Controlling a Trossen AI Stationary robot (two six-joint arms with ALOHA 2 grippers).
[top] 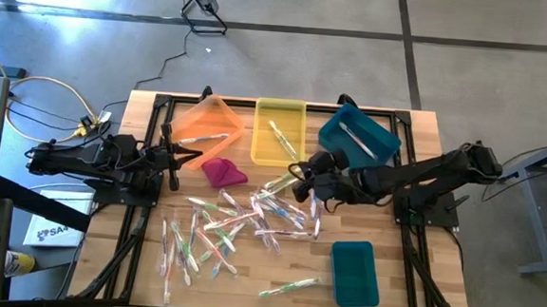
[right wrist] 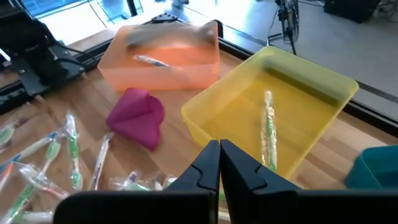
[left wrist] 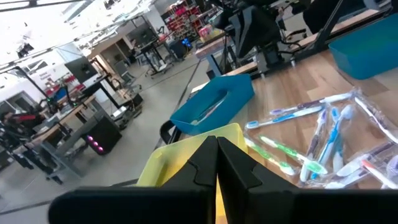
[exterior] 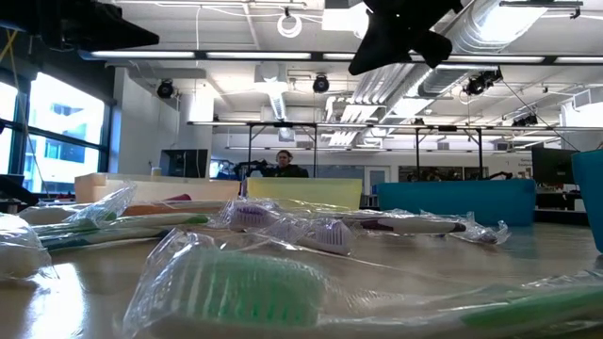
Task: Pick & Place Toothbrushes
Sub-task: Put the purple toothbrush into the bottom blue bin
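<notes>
Many wrapped toothbrushes (top: 241,223) lie loose on the wooden table's middle. One more lies in each far bin: orange (top: 209,121), yellow (top: 278,130) and blue (top: 358,138). In the right wrist view a green toothbrush (right wrist: 268,134) lies in the yellow bin (right wrist: 273,106). My right gripper (top: 296,179) is shut and holds nothing. It hangs above the pile's far edge, just near of the yellow bin. My left gripper (top: 173,159), shut and bare, is drawn back at the table's left, beside the orange bin.
A magenta cloth lump (top: 223,172) lies between the orange bin and the pile. A teal bin (top: 354,273) stands near the front right corner. The blue bin sits tilted at the far right. In the low view a person (exterior: 285,165) shows far behind the table.
</notes>
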